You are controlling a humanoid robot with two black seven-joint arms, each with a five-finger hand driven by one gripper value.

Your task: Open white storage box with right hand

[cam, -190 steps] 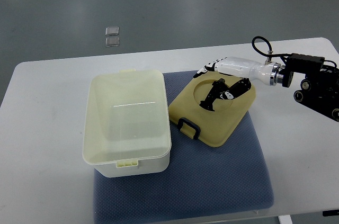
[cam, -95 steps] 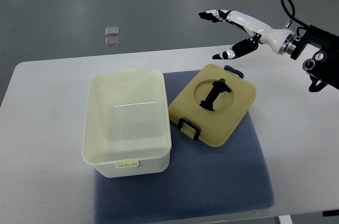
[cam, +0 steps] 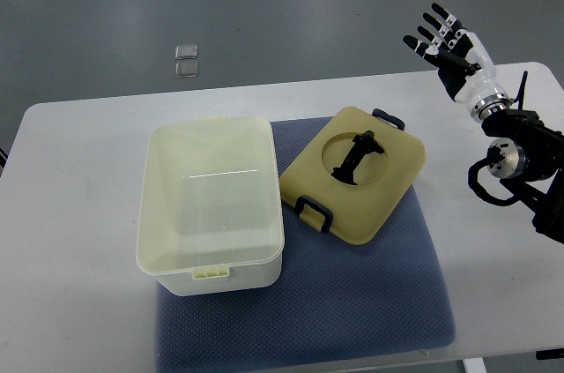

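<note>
While raised beyond the table's (cam: 79, 214) far right corner, right hand (cam: 454, 51) spread, holding nothing; well apart from lid (cam: 357, 175) beside open storage box (cam: 211, 205).

R hand (cam: 454, 48) is off the lid (cam: 354, 173) now, pulled back up to far R edge of table (cam: 88, 179), fingers (cam: 434, 33) spread, holding nothing.

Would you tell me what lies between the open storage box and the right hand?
In the top view, the lid lies on the blue mat between the storage box and the right hand; beyond it, bare table.
</note>
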